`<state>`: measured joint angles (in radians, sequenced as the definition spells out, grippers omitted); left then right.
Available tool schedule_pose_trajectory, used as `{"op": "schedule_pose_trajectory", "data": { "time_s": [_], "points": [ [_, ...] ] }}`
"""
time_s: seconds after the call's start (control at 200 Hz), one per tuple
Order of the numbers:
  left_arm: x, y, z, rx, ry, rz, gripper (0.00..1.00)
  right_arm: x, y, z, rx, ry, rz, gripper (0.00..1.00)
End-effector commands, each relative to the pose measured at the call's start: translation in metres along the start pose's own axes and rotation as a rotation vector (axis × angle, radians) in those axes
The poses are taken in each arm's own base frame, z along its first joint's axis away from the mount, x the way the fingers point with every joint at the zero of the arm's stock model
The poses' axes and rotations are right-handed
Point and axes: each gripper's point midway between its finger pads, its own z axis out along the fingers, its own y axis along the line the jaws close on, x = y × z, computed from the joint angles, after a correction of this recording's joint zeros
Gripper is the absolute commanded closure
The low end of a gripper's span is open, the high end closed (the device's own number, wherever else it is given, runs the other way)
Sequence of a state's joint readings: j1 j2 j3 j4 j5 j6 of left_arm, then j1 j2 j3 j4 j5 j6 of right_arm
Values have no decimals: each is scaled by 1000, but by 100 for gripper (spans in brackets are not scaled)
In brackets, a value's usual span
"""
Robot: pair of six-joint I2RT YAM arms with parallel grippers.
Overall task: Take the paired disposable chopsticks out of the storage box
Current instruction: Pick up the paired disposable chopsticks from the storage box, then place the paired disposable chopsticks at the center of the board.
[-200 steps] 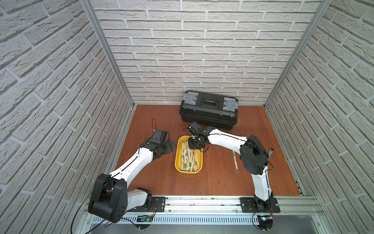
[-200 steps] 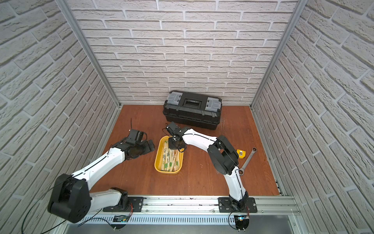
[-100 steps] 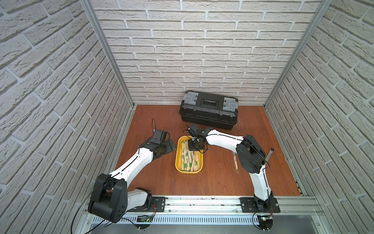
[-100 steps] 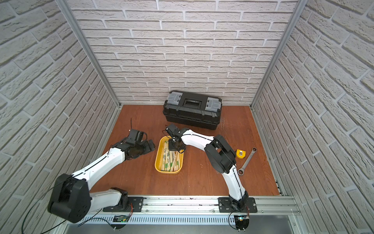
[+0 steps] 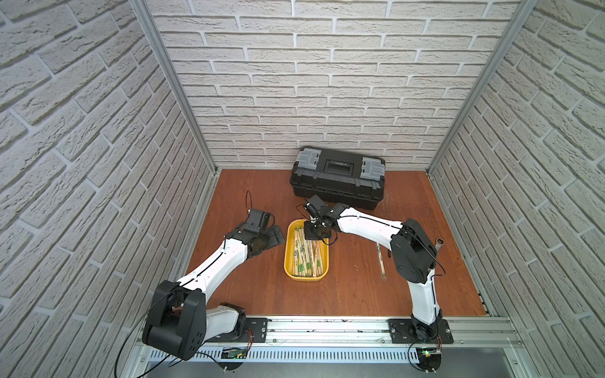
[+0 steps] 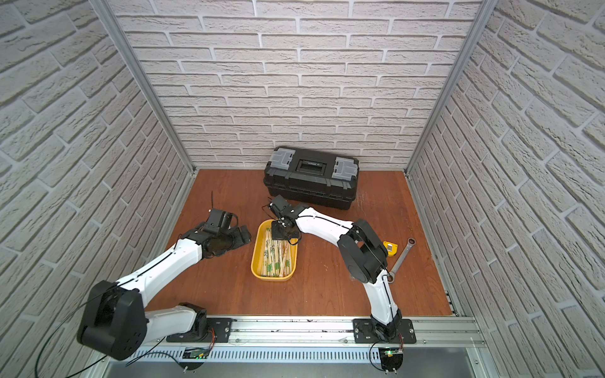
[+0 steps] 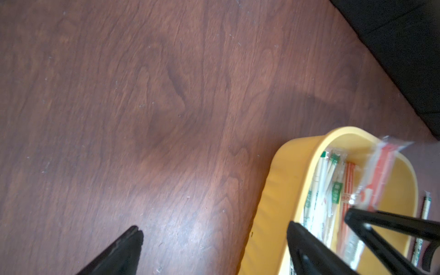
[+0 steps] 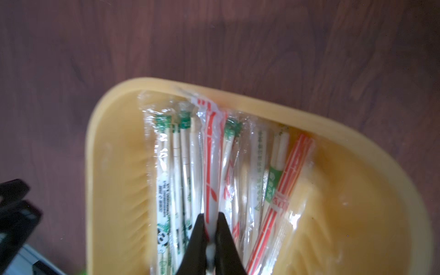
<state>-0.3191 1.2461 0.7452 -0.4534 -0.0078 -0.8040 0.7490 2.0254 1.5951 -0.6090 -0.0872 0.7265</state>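
On the tabletop (image 5: pixel 343 294), in front of the black toolbox (image 5: pixel 337 183), the yellow storage box (image 5: pixel 286 255) sits where it sat a second ago. The paired disposable chopsticks (image 8: pixel 181 166) lie in it lengthwise in a loose pile. The left arm has not stirred: the left end effector (image 7: pixel 214 240) hangs just beside the box, on the side nearest that arm, fingers wide apart and empty.

The change is on the other side. The right end effector (image 8: pixel 209 226), reaching down into the far end of the box, had its fingers a little apart a second ago — now they are pinched together on one orange-printed sleeve (image 8: pixel 209 154). The left wrist view shows that sleeve's end tilted up over the box's rim and blurred, so I judge the lift is just starting.

The pair is gripped but not yet out. The sleeve looks thin and slick — it may slip, or drag a neighbour along. One other sleeved pair (image 5: pixel 379 261) lies on the tabletop, well apart from the box on the right arm's side.
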Motion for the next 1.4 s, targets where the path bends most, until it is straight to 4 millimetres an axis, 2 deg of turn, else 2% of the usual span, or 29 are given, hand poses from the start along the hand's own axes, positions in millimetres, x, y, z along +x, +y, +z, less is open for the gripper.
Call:
{"op": "schedule_pose_trajectory", "data": {
  "time_s": [0.0, 0.27, 0.375, 0.52, 0.725, 0.97, 1.255, 1.395],
  "points": [
    [-9, -7, -9, 29, -29, 7, 2, -19, 25, -37, -105, -105, -2, 96],
    [-12, -14, -17, 43, -37, 22, 2, -28, 32, -63, -157, -177, -8, 96],
    [-14, -21, -21, 52, -42, 33, 2, -27, 28, -73, -152, -187, -9, 97],
    [-15, -35, -27, 66, -53, 67, 2, -22, 10, -87, -125, -204, -4, 97],
    [-11, -57, -29, 79, -52, 113, 2, -8, -33, -102, -63, -214, 26, 97],
    [-7, -78, -24, 86, -35, 155, 2, 21, -95, -108, 49, -180, 72, 97],
    [-2, -82, -20, 83, -24, 159, 2, 56, -178, -105, 331, -99, 67, 97],
    [-1, -83, -18, 83, -22, 154, 2, 60, -208, -103, 424, -78, 78, 97]
  ]
}}
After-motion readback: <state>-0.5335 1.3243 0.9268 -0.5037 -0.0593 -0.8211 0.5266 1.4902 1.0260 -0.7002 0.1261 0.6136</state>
